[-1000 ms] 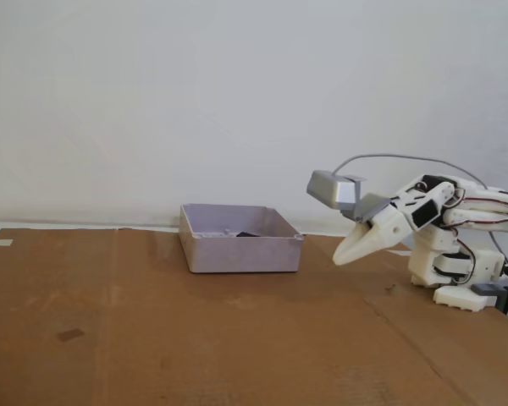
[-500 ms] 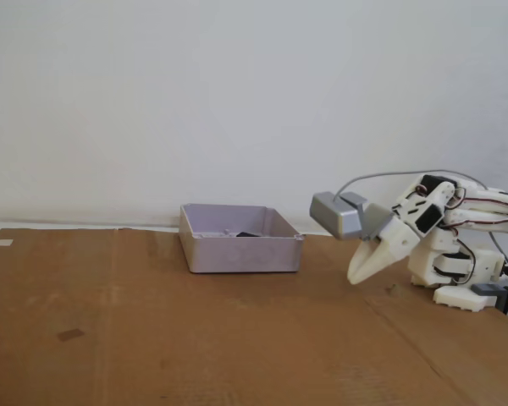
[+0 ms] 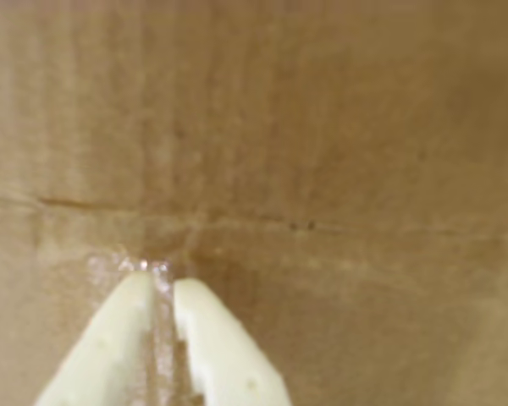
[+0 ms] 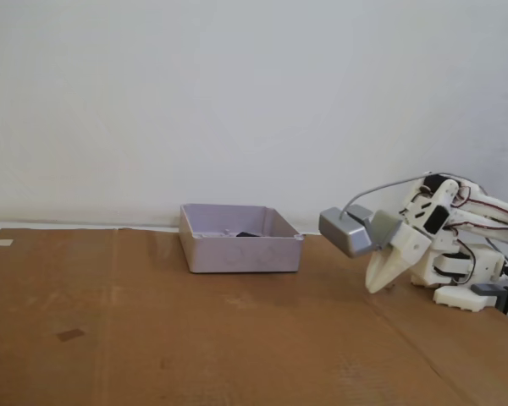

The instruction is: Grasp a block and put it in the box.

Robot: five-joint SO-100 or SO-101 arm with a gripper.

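A white plastic robot arm point(image 4: 457, 254) carries black motor blocks, red-and-dark wiring and a grey cable arching at twelve o'clock. A silver-grey boxy camera housing point(image 4: 345, 233) sits at its nine o'clock. Cream tapered gripper fingers point(image 3: 212, 338) show faint dimples, possibly screw holes.

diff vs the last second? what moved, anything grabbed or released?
The end effector has swung down and back to the right in the fixed view, toward the arm's base, tilting from slanting down to pointing more steeply at the cardboard. It is shut and empty; nothing was grabbed or released. The box and the block inside it have not moved.
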